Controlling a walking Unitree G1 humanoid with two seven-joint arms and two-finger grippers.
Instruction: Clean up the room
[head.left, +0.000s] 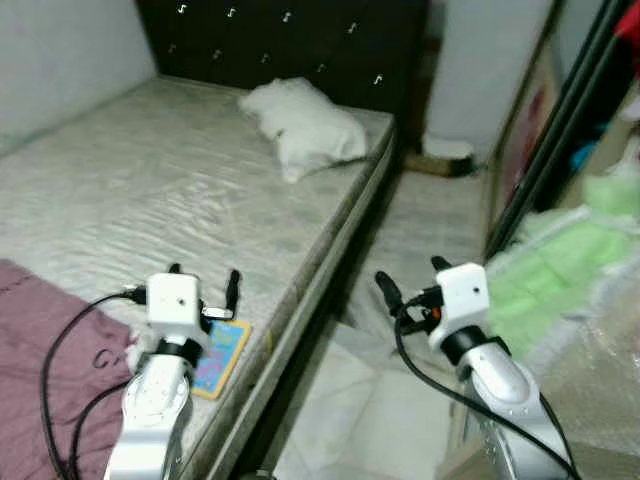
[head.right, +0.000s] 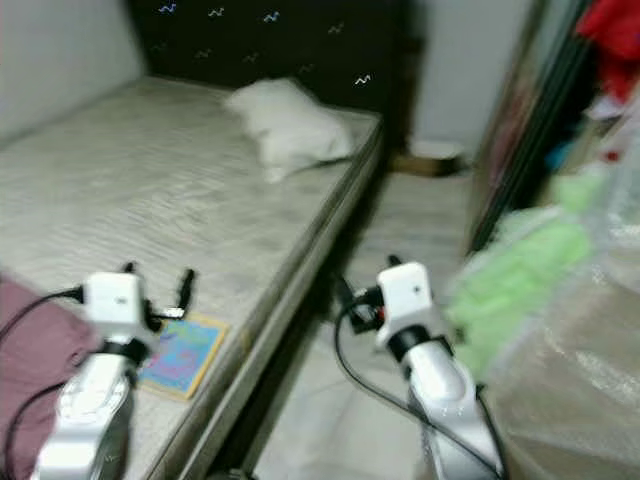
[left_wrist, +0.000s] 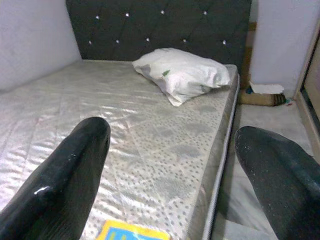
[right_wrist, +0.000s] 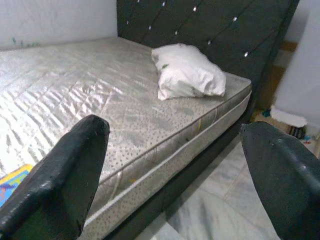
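**Approach to the book on the mattress edge**

My left gripper (head.left: 205, 283) hangs over the near edge of the mattress (head.left: 150, 190), fingers spread wide, nothing between them. Directly beneath lies a flat colourful book (head.left: 220, 358), close to the mattress edge, beside a maroon blanket (head.left: 40, 330). My right gripper (head.left: 410, 280) is over the floor beside the bed, also wide open and empty. A white pillow (head.left: 300, 125) sits near the headboard (left_wrist: 160, 25), well apart.

Judgement: the book is the likely first pick. It lies flat, so I should come down low and pinch it at an edge. Risk: pushing it off onto the floor.
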